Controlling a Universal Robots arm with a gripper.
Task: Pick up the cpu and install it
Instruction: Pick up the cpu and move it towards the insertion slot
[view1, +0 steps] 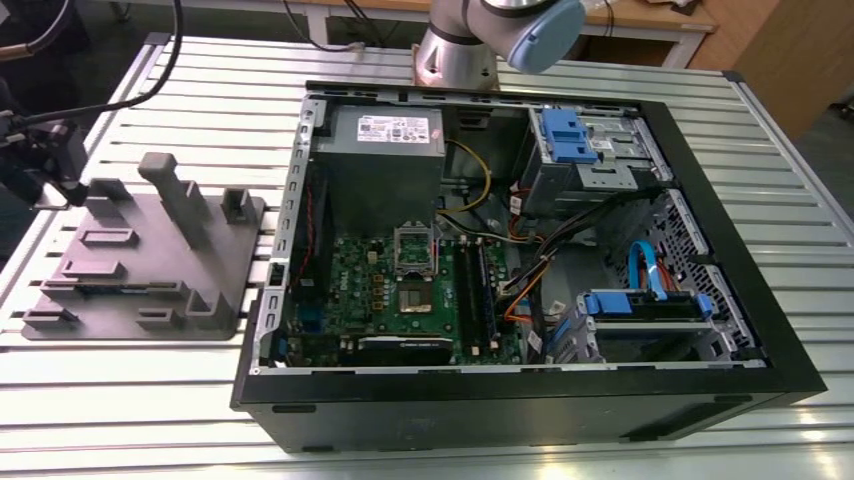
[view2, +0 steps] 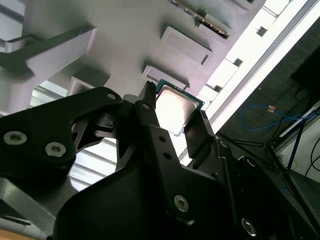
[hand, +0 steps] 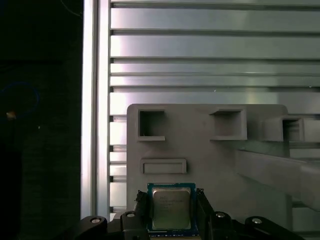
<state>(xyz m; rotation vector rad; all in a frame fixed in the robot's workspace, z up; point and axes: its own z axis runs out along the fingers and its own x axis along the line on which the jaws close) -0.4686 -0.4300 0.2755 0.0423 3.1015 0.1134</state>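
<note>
Slatted aluminium table (view1: 134, 400) carries everything: an open computer case (view1: 467, 425) well apart from the jaws, and the grey fixture block (hand: 210, 160) directly beneath them. Inside the case lie the green motherboard (view1: 360, 290) and its dark socket (view1: 416, 290), both far from the jaws. The gripper (hand: 171, 200) appears clenched on the cpu (hand: 171, 212), with one finger (hand: 202, 207) against each of two opposite edges.

With so thin an edge grip, the main risk I judge is the chip slipping or twisting between the fingers and ending up skewed. A skewed chip pressed down could miss the socket's frame or harm its contacts. Catching one of the fixture's raised posts (hand: 280, 172) is another hazard, since they stand near the jaws.

The cpu is a small flat square. Its silvery-grey metal lid is framed by a narrow green-blue border, and it lies level between the jaws, lid toward the wrist cameras.
</note>
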